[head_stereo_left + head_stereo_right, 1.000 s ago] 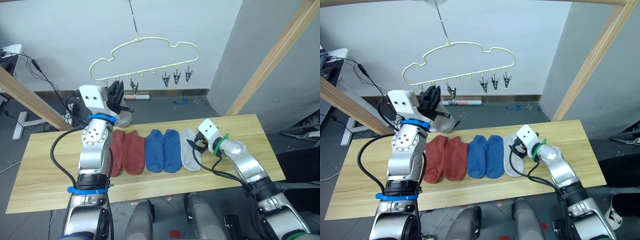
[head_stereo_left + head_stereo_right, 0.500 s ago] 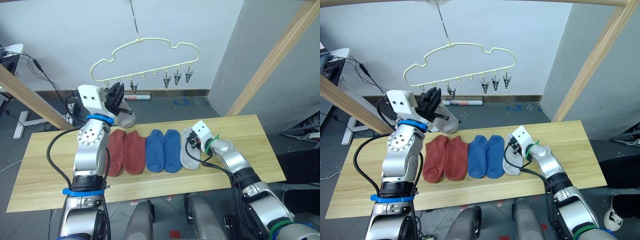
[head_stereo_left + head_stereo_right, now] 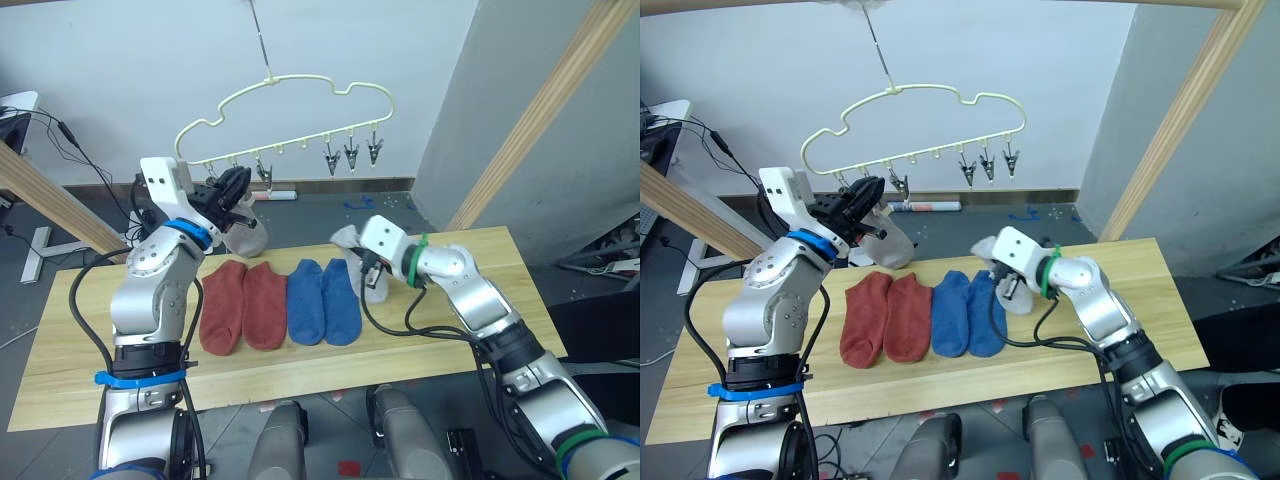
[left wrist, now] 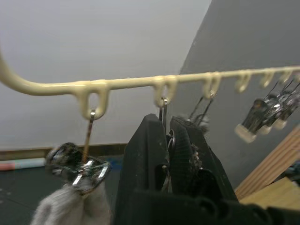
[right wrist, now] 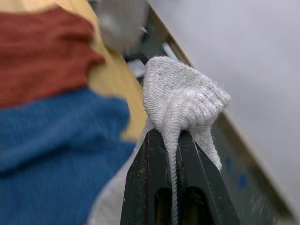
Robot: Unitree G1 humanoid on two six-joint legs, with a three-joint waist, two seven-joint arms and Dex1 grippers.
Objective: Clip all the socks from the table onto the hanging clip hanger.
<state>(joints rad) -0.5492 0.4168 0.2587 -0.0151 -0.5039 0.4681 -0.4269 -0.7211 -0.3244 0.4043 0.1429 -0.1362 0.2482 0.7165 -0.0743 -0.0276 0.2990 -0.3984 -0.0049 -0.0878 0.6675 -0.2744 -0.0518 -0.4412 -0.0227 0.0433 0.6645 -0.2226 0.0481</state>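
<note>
Over table (image 3: 300,370), R end effector (image 5: 173,138) pinches grey sock (image 5: 183,101); L end effector (image 4: 169,136) clamped on hanger clip (image 4: 162,105).

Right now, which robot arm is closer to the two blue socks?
The right one. Its tool, pinching a grey sock, is just beside the blue socks. The left tool is up at the clip hanger, far above the red socks.

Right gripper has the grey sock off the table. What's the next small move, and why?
Probably raise the right gripper, shut on the grey sock, toward the clip that the left gripper pinches on the clip hanger, since the sock hangs well below it.
</note>
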